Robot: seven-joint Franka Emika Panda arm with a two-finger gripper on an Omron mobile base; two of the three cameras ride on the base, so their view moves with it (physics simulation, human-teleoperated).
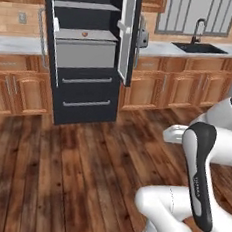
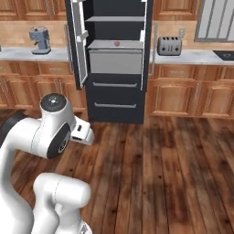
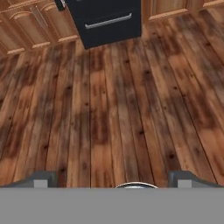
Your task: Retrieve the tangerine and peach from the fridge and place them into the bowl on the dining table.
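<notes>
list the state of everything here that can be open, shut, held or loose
fridge: both upper doors swung open, the two lower drawers shut
fruit: one small round fruit resting on a fridge shelf, too small to tell which, not held
gripper: open, holding nothing, pointed down at the wooden floor
base cabinets: doors shut
toaster: upright on the counter
coffee machine: upright on the counter

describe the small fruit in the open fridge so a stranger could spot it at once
Find the tall black fridge with both doors open, between the wooden cabinets. Look at the light grey shelf just above the big grey drawer. The small reddish-orange round fruit sits alone near its middle.
</notes>
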